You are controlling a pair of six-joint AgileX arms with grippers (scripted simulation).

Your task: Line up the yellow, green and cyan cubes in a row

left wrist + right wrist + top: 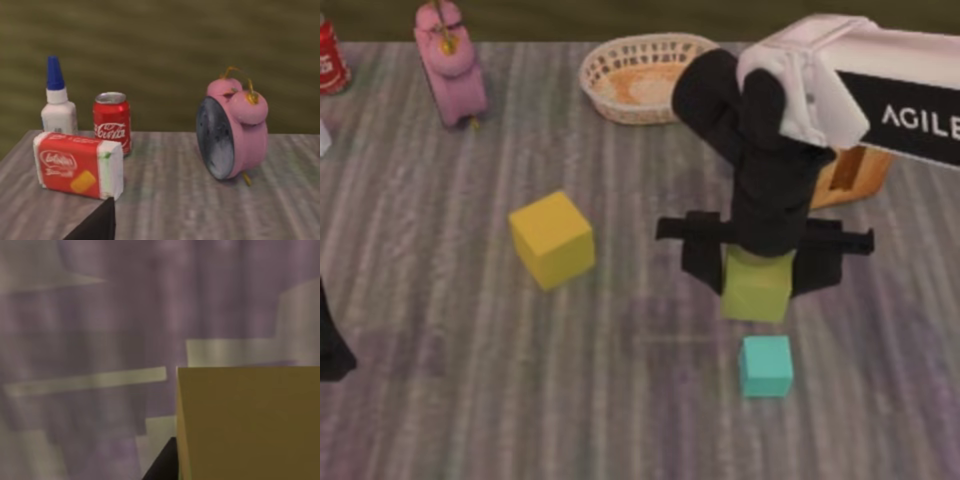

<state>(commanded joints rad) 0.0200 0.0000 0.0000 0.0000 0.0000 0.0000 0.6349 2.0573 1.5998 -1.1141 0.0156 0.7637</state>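
Right gripper [757, 262] stood directly over the green cube [757, 288], fingers either side of it and apparently clamped on it, cube filling the lower right of the right wrist view. Cyan cube [766, 365] lay just beside it toward the near edge; yellow cube [552, 239] sat well apart to the left. Left gripper [332, 350] was parked at the left edge, finger state unreadable.

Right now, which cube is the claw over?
The green cube, under the right claw; the yellow cube and cyan cube sit apart.
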